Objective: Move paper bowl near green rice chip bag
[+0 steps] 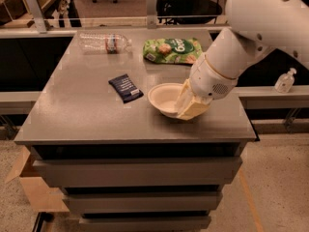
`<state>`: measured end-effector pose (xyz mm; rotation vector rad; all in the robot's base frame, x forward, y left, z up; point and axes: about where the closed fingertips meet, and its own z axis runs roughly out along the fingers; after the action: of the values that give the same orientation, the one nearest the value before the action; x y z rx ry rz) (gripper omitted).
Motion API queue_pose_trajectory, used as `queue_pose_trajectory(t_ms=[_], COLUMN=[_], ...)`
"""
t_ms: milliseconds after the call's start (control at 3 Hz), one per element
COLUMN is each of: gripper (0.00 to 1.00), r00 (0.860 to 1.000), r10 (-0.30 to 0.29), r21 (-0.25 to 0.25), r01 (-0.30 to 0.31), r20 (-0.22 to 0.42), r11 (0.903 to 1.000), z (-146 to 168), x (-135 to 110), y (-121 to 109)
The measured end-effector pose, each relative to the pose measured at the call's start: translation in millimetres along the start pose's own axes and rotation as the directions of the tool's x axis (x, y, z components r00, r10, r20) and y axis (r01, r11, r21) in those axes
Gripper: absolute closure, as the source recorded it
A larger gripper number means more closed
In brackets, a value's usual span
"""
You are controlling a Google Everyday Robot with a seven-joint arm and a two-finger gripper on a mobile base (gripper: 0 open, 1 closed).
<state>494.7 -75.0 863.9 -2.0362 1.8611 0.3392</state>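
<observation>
The off-white paper bowl (pixel 165 99) is on the grey table top, right of the middle and near the front. My gripper (pixel 192 106) comes down from the right on a large white arm. Its yellowish fingers (pixel 195 111) close on the bowl's right rim and hide that part of it. The light-green rice chip bag (pixel 172 50) lies flat at the back of the table, behind the bowl and apart from it.
A dark-blue snack bar wrapper (pixel 125 88) lies just left of the bowl. A clear plastic bottle (pixel 104 42) lies on its side at the back left. The table's front edge (pixel 135 140) is close below the bowl. A railing and a small sanitizer bottle (pixel 285 80) stand beyond.
</observation>
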Motion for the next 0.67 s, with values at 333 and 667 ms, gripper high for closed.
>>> queue_pose_trajectory(t_ms=[333,667], gripper=[1.00,1.00], r00=[0.999,0.995], r10=[0.048,0.099], r21=[0.095,0.199], r01=[-0.047,-0.092], r20=[0.001,-0.026], r11=[0.9943,0.9757], z=[-31.2,-65.2], x=[16.6,36.5], y=[-4.3,-10.9])
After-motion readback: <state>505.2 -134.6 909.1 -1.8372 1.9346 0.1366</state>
